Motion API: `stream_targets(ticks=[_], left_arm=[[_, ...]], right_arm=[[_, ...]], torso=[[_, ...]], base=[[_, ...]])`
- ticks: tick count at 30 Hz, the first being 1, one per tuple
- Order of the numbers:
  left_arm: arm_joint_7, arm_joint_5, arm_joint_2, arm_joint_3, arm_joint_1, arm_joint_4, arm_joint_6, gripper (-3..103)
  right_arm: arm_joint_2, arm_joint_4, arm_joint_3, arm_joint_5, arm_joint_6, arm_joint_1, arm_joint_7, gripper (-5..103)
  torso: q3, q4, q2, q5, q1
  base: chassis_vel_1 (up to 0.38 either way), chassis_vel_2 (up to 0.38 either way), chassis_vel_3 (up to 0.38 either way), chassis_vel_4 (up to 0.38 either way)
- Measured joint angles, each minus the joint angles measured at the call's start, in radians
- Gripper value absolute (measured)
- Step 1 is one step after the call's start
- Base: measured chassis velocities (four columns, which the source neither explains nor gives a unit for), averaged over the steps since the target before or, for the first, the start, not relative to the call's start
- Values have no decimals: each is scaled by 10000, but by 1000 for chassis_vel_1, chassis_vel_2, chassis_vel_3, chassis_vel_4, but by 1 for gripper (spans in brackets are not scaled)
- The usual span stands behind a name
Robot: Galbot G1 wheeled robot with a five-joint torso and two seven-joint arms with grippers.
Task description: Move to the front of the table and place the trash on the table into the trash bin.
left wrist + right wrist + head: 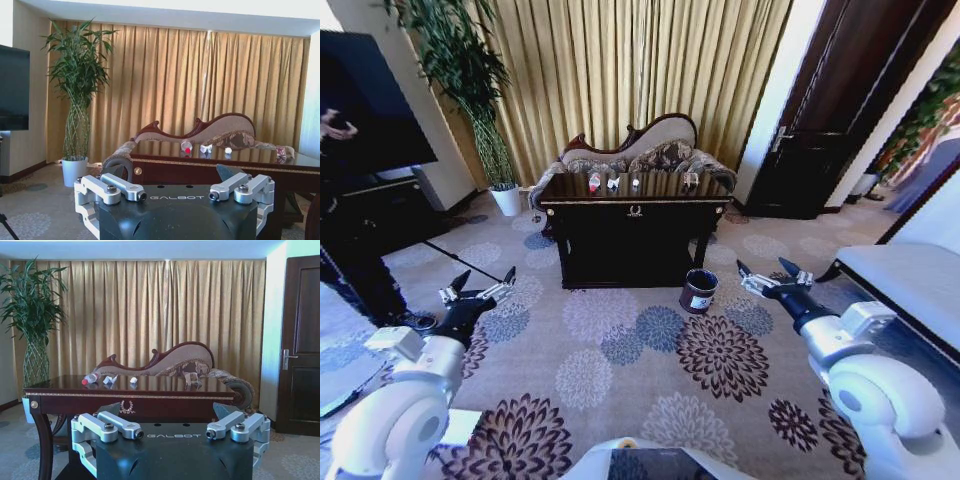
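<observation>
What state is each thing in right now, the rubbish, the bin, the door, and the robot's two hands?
Bottle: lying on its side on the table.
Paper bits: crumpled, on the tabletop.
Trash bin: upright on the carpet, beside the table.
Door: closed.
Left gripper: open, holding nothing.
Right gripper: open, holding nothing.

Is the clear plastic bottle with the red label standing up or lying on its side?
Lying on its side: the clear plastic bottle with the red label rests lengthwise on the glossy dark wooden table, beside the crumpled white paper bits.
</observation>
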Motion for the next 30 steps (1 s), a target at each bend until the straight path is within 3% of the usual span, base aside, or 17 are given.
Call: stream_targets(ticks=[30], left_arm=[[58,147,-125,99,141,0,5,100]], right_arm=[[29,-176,-14,79,281,-24,14,100]], torso=[[0,0,0,0,0]], base=[[0,0,0,0]])
